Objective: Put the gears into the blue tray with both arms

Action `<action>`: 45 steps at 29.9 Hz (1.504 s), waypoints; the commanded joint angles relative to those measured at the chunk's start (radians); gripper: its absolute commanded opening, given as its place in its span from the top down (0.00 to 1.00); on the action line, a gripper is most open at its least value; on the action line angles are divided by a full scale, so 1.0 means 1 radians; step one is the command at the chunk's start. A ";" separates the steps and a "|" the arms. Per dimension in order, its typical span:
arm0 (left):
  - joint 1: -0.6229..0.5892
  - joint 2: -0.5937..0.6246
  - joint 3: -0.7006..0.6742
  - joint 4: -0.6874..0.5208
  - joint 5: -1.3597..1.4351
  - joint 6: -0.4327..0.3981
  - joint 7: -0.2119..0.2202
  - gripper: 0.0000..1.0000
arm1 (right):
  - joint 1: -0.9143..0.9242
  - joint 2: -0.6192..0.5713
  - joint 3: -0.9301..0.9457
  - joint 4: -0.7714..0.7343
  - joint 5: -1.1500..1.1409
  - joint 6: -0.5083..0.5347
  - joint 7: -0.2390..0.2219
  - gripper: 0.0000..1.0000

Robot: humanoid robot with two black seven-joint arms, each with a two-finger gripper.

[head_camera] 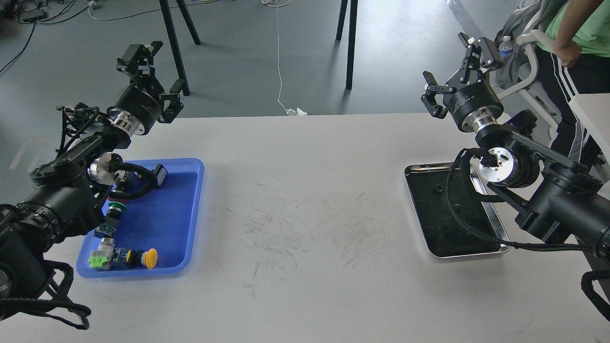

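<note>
The blue tray (164, 224) lies on the left of the white table, partly under my left arm. Two tiny black gears (437, 188) (456, 207) rest on the black lining of a shiny metal tray (476, 255) on the right. My left gripper (155, 71) is raised beyond the table's far edge, behind the blue tray, open and holding nothing. My right gripper (455, 69) is raised above the far right corner, behind the metal tray, also open and holding nothing.
Coloured push-button switches (126, 257) lie in the blue tray's near and left parts. A person (579, 38) stands by a chair at the far right. Tripod legs (350, 43) stand on the floor beyond the table.
</note>
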 commanded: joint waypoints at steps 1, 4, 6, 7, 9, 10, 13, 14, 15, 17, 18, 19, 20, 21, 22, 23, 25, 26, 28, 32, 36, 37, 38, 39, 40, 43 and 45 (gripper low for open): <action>0.000 0.000 0.000 0.000 0.000 0.000 0.000 0.01 | 0.000 0.000 0.000 0.000 0.000 0.000 0.000 0.01; 0.000 -0.002 0.000 0.000 0.000 0.000 0.000 0.01 | 0.000 -0.001 0.000 0.000 0.020 0.003 0.000 0.01; 0.000 -0.002 0.000 0.000 0.000 0.000 0.000 0.01 | 0.000 -0.003 0.000 0.000 0.040 0.008 0.000 0.01; 0.000 -0.002 0.000 0.000 0.000 0.000 0.000 0.01 | 0.000 -0.003 0.000 0.000 0.043 0.008 0.000 0.01; -0.002 -0.002 0.000 0.000 0.000 0.000 0.000 0.01 | 0.000 -0.005 0.000 0.002 0.043 0.008 0.000 0.01; -0.002 -0.002 0.000 0.000 0.000 0.000 0.000 0.01 | -0.002 -0.005 0.000 0.002 0.045 0.008 -0.002 0.01; -0.002 -0.003 0.000 0.000 0.000 0.000 0.000 0.01 | -0.003 -0.005 0.000 0.003 0.045 0.008 -0.005 0.01; -0.002 -0.003 0.000 0.000 0.000 0.000 0.000 0.01 | -0.003 -0.005 0.000 0.003 0.045 0.008 -0.005 0.01; -0.002 -0.003 0.000 0.000 0.000 0.000 0.000 0.01 | -0.003 -0.005 0.000 0.003 0.045 0.008 -0.007 0.01; -0.002 -0.003 0.000 0.000 0.000 0.000 0.000 0.01 | -0.003 -0.005 0.000 0.003 0.052 0.009 -0.007 0.01; -0.002 -0.003 0.000 0.000 0.000 0.000 0.000 0.01 | -0.003 -0.005 0.000 0.003 0.063 0.009 -0.007 0.01; -0.002 -0.002 0.000 0.000 0.000 0.000 0.000 0.01 | -0.003 -0.005 0.000 0.003 0.071 0.009 -0.007 0.01; -0.002 -0.002 0.000 0.000 0.000 0.000 0.000 0.01 | -0.003 -0.005 0.000 0.003 0.077 0.011 -0.009 0.01; -0.002 -0.002 0.000 0.000 0.000 0.000 0.000 0.01 | -0.003 -0.005 0.000 0.003 0.078 0.011 -0.009 0.01; -0.002 -0.002 0.000 0.000 0.000 0.000 0.000 0.01 | -0.003 -0.005 0.000 0.003 0.078 0.011 -0.010 0.01; -0.002 -0.002 0.000 0.000 0.000 0.000 0.000 0.01 | -0.003 -0.005 0.000 0.003 0.078 0.011 -0.010 0.01; -0.002 -0.002 0.000 0.000 0.000 0.000 0.000 0.01 | -0.003 -0.003 0.000 0.003 0.078 0.011 -0.010 0.01; -0.002 -0.002 0.000 0.000 0.000 0.000 0.000 0.01 | -0.003 -0.005 0.000 0.003 0.078 0.011 -0.010 0.01; -0.003 -0.002 0.000 0.000 0.000 0.000 0.000 0.01 | -0.003 -0.005 0.000 0.003 0.077 0.011 -0.010 0.01; -0.003 -0.003 0.000 0.000 0.000 0.000 0.000 0.01 | -0.003 -0.005 0.000 0.002 0.077 0.011 -0.010 0.01; -0.003 -0.005 0.000 0.000 0.000 0.000 0.000 0.01 | -0.003 -0.005 -0.002 0.002 0.077 0.009 -0.010 0.01; -0.003 -0.005 0.000 0.000 0.002 0.000 0.000 0.01 | -0.003 -0.005 -0.002 0.003 0.077 0.009 -0.010 0.01; -0.003 -0.005 0.000 0.000 0.002 0.000 0.000 0.01 | -0.003 -0.005 -0.002 0.003 0.077 0.009 -0.010 0.01; -0.003 -0.005 0.000 0.000 0.002 0.000 0.000 0.01 | -0.003 -0.005 -0.002 0.003 0.077 0.009 -0.010 0.01; -0.003 -0.005 0.000 0.000 0.000 0.000 0.000 0.01 | -0.003 -0.005 -0.002 0.002 0.077 0.009 -0.010 0.01; -0.003 -0.007 0.000 0.000 0.000 0.000 0.000 0.01 | -0.003 -0.005 -0.003 0.003 0.077 0.009 -0.010 0.01; -0.003 -0.007 0.000 0.000 0.002 0.000 0.000 0.01 | -0.003 -0.006 -0.005 0.002 0.077 0.011 -0.012 0.01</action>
